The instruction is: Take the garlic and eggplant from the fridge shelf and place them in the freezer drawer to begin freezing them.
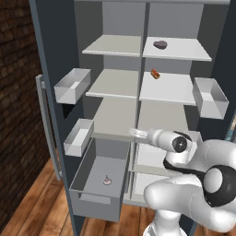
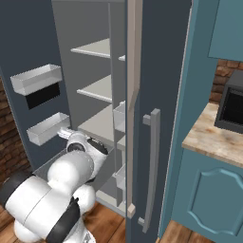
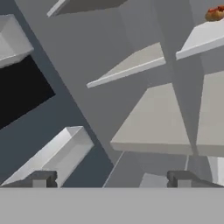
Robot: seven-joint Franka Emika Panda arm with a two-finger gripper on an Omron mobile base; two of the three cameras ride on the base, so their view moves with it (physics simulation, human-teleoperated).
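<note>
Left base view: garlic (image 1: 107, 180) lies in the open freezer drawer (image 1: 87, 177) at seven o'clock; eggplant (image 1: 160, 44) sits on the fridge shelf (image 1: 184, 50) at one o'clock. Hand view: gripper (image 3: 113, 178) released, empty; an orange item (image 3: 214, 14) at one o'clock.

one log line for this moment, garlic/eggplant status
garlic: in freezer drawer | eggplant: on fridge shelf | end effector: open, empty

A brick wall (image 1: 16, 92) flanks the fridge above wood flooring (image 1: 41, 203), with teal cabinets (image 2: 209, 199) alongside.
</note>
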